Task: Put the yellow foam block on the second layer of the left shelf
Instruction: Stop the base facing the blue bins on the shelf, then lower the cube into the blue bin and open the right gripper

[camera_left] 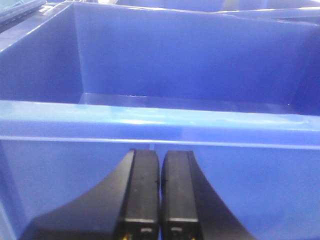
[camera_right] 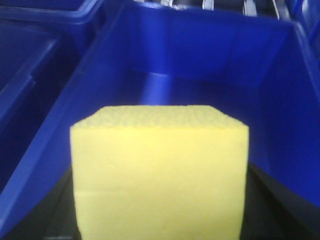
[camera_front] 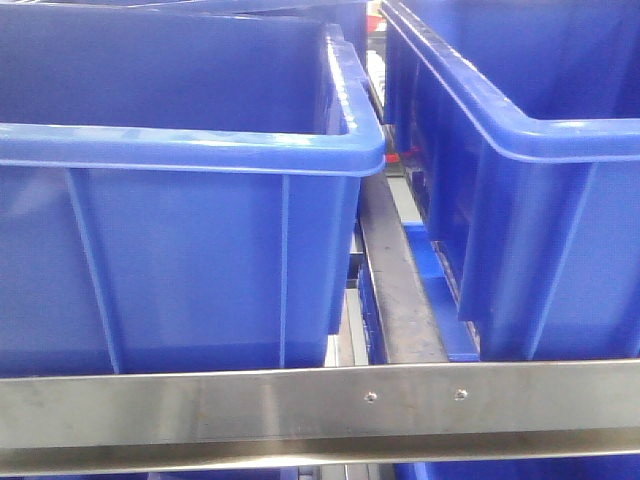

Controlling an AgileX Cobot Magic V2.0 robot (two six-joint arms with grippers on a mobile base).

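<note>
The right gripper (camera_right: pixel 160 220) clamped the block (camera_right: pixel 160 170) over a bin (camera_right: pixel 210 55); left gripper (camera_left: pixel 160 200) jaws together. Lowering squarely seemed wise.

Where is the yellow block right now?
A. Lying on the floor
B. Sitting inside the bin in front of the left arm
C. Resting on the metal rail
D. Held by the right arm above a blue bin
D: in the right wrist view the yellow block sits close up between the right fingers, over a blue bin; the left fingers are shut and empty.
</note>
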